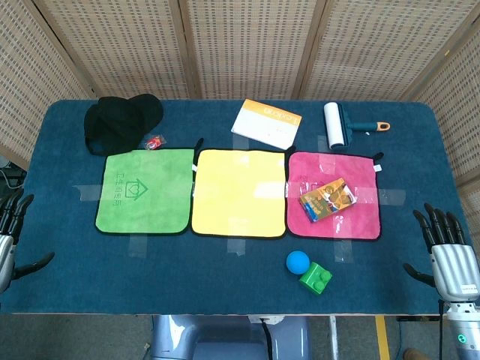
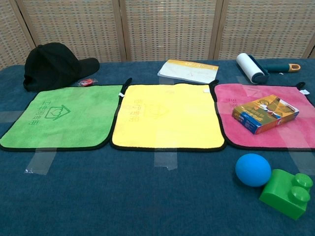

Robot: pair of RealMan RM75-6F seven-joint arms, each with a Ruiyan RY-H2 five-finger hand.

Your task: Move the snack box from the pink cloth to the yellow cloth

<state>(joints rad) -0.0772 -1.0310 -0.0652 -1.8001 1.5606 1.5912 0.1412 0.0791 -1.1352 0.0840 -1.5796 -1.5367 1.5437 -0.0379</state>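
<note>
Snack box lies flat and skewed on the pink cloth, untouched. Yellow cloth sits bare just left of it. Right hand at the counter's right edge, fingers spread, holding nothing. Left hand at the left edge, likewise spread, nothing in it.

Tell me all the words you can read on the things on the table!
Green cloth: a house sign with characters beside it, too blurred to read.
Orange and blue snack box: printing too small to read.
White booklet with orange stripe: title too blurred to read.
No text reads clearly.
</note>
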